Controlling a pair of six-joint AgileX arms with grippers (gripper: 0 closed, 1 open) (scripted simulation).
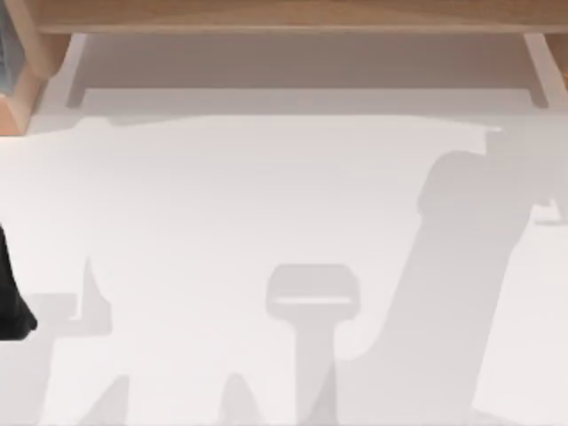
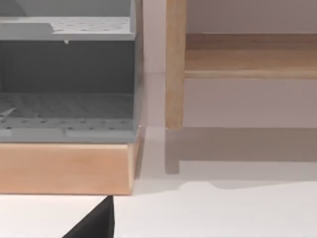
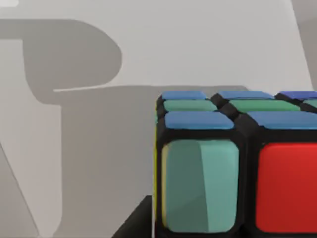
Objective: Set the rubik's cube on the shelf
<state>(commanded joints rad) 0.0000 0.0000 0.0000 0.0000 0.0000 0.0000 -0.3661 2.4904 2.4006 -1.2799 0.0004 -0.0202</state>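
Rubik's cube (image 3: 237, 168), small, blue, green and red tiles, black grid: seen close against right wrist camera, above white tabletop (image 1: 266, 195). Light-brown wooden shelf (image 1: 284, 16): tabletop's far edge. Jaw state: cannot tell. Left arm parked, left edge.

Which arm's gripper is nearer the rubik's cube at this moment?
Right. Its wrist view has the rubik's cube right up against the camera. The left arm sits at the table's left edge, its wrist view facing the shelf and a grey rack.
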